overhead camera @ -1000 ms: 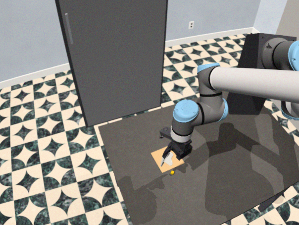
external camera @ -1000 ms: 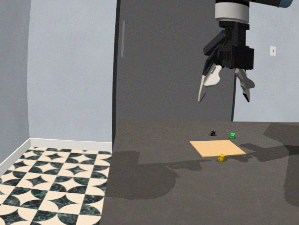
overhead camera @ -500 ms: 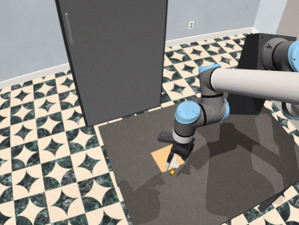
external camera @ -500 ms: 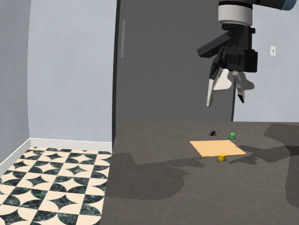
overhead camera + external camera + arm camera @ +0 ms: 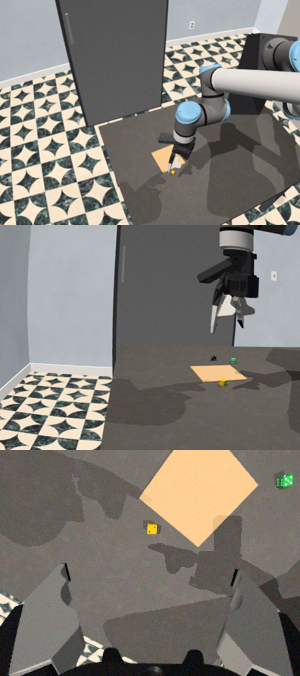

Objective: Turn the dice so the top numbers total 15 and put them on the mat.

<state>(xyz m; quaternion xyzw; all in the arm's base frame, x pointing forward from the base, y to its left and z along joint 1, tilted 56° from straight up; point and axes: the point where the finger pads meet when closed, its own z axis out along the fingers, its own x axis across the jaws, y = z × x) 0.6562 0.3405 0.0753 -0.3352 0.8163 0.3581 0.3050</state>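
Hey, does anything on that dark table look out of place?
All three dice sit off the tan mat: yellow die beside its near edge, black die and green die behind it. Nothing looks spilled or damaged.

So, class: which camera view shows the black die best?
The exterior view: the black die sits on the table beyond the mat's far edge, left of the green die, small but plain. In the top view the arm covers that spot, and the wrist view leaves it out of frame.
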